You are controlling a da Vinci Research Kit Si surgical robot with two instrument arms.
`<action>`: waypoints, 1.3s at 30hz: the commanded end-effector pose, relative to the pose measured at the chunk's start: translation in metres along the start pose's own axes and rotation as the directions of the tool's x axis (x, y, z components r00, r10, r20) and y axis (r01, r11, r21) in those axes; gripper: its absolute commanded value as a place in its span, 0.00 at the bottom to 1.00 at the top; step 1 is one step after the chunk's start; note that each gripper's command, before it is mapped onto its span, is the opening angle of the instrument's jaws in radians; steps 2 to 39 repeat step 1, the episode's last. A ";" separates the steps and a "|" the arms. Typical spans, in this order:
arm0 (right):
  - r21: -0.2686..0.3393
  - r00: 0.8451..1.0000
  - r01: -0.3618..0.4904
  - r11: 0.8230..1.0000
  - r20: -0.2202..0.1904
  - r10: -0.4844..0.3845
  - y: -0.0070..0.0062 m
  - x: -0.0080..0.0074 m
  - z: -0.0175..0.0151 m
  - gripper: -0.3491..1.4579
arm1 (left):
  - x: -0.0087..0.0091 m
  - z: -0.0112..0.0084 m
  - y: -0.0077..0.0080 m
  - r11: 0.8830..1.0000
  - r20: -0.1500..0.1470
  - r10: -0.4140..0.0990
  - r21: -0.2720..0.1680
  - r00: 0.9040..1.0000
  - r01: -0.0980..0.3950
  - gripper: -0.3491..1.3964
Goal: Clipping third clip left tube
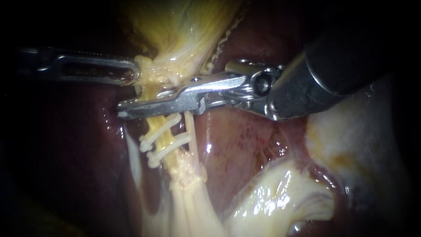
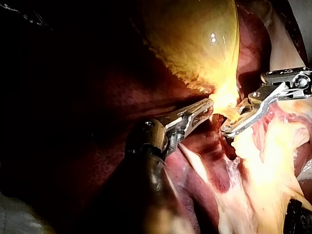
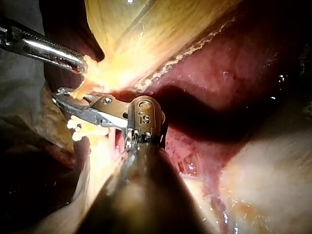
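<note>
Left tube [image 1: 163, 140] is seen in the middle of the endoscope view. It is thin and yellow and runs down from the gallbladder [image 1: 184, 26] over the dark red liver [image 1: 245, 136]. Two white clips [image 1: 160, 131] are set across it, one just beside the other. Just past them, on the gallbladder side, the tube is between the jaws of the claw of the right instrument [image 1: 125, 110], which is still open around it. A second, thinner tube [image 1: 190, 127] is seen just beside it, reaching up to the same claw. Lumpy yellow tissue [image 1: 151, 72] at the gallbladder's neck is held tight in the claw of the left instrument [image 1: 131, 74]. The liver is wet and shiny, and pale fat [image 1: 280, 197] is piled near the tubes. In the left wrist view a pale grey cover [image 2: 14, 219] is seen past the liver.
</note>
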 end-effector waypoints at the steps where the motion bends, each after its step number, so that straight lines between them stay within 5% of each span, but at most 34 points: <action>1: 0.001 1.000 0.000 1.000 0.000 0.000 0.0000 0.0000 0.0000 0.00 | 0.0000 0.0000 0.0000 1.000 0.000 -0.001 0.000 1.000 0.001 0.00; 39: 0.001 1.000 0.000 1.000 0.000 0.000 0.0000 0.0000 0.0000 0.00 | 0.0000 0.0000 0.0000 1.000 0.000 -0.001 0.000 1.000 0.001 0.00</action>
